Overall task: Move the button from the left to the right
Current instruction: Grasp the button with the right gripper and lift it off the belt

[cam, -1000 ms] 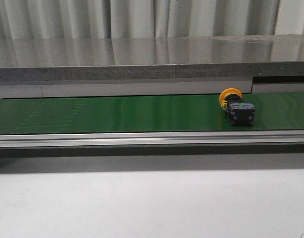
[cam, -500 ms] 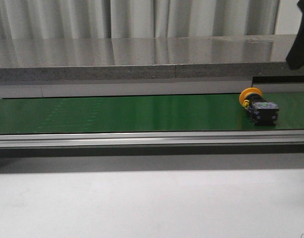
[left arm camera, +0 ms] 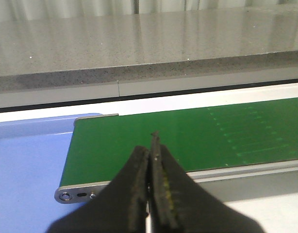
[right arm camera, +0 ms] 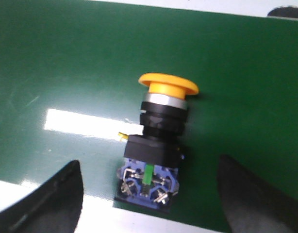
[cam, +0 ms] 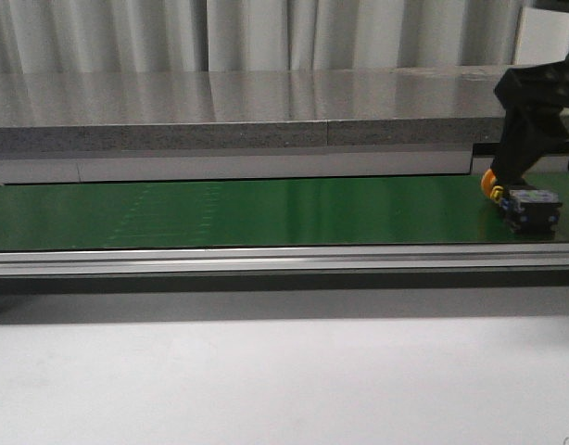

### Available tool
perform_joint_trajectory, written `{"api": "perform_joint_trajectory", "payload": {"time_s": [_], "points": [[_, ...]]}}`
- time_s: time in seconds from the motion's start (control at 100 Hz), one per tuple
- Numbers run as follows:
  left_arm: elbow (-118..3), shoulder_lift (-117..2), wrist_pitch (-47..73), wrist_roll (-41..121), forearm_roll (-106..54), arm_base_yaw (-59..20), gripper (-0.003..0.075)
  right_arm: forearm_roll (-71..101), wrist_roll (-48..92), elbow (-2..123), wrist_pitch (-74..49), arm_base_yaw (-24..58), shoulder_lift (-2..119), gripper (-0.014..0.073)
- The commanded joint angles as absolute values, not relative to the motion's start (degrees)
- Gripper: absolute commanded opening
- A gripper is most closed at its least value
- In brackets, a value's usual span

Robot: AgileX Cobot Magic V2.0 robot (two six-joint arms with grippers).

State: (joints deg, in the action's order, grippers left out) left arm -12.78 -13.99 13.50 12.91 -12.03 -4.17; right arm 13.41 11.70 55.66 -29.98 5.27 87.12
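The button (cam: 532, 207) lies on its side at the far right of the green belt (cam: 266, 211), its yellow-orange cap pointing back and its dark body with a green mark toward me. My right gripper (cam: 541, 172) is open and hangs right over it. In the right wrist view the button (right arm camera: 158, 141) lies between the two spread fingers (right arm camera: 57, 199) without touching them, and the gripper (right arm camera: 149, 162) is empty. My left gripper (left arm camera: 151, 145) is shut on nothing, in front of the left end of the belt (left arm camera: 197, 131); it does not show in the front view.
A grey stone-topped ledge (cam: 266, 111) runs behind the belt and an aluminium rail (cam: 266, 260) along its front. A white table (cam: 266, 380) lies in front. A blue surface (left arm camera: 27, 160) adjoins the belt's left end.
The button has travelled to the right along the belt. My right gripper has come down from the upper right and now hangs over the button.
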Motion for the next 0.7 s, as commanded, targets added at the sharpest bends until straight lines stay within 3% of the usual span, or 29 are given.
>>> {"api": "perform_joint_trajectory", "payload": {"time_s": [0.0,0.11,0.49,0.69], "points": [[-14.4,-14.4,8.9,13.0,-12.9,-4.6,-0.002,11.8,12.4,57.6,-26.2,5.2,86.7,0.0568],[-14.4,-14.4,8.9,13.0,-12.9,-4.6,-0.002,10.5,12.4,57.6,-25.4,5.2,88.3,0.053],[-14.4,-14.4,8.9,13.0,-12.9,-4.6,-0.002,9.3,12.4,57.6,-25.3,5.1,89.9,0.0198],[-14.4,-14.4,8.9,13.0,-12.9,-4.6,-0.002,8.7,12.4,60.4,-29.2,5.1,89.8,0.0181]]}}
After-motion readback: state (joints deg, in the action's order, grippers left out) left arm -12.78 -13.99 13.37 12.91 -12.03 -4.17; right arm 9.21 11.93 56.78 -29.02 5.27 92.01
